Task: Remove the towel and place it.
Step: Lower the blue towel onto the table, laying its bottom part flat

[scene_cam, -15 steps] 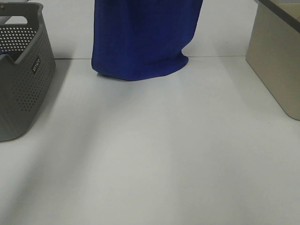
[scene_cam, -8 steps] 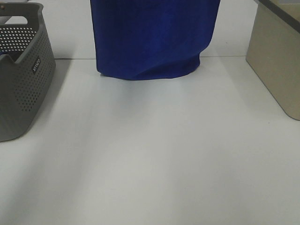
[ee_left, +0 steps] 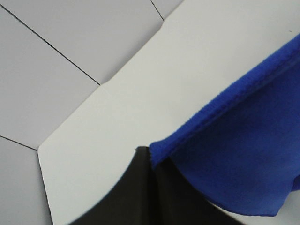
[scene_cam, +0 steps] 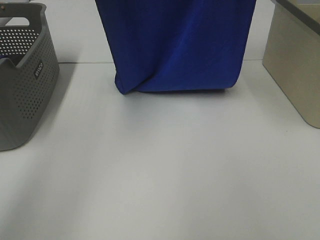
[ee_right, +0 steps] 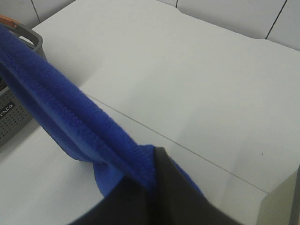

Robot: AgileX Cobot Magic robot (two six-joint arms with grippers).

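Observation:
The royal-blue towel [scene_cam: 177, 45] hangs spread from above the top of the exterior view, its lower fold touching the white table at the back centre. Both grippers are out of that view. In the left wrist view my left gripper [ee_left: 151, 161] is shut on one upper corner of the towel [ee_left: 234, 150]. In the right wrist view my right gripper [ee_right: 152, 176] is shut on the other upper corner, with the towel's hemmed edge [ee_right: 61, 98] stretching away from it.
A grey perforated basket [scene_cam: 22, 75] stands at the left edge, also seen in the right wrist view [ee_right: 9, 112]. A beige bin [scene_cam: 295, 60] stands at the right edge. The white table [scene_cam: 160, 175] stretches to the front.
The towel has spread wider to the right, and its bottom edge has come lower and nearer on the table, shifting right.

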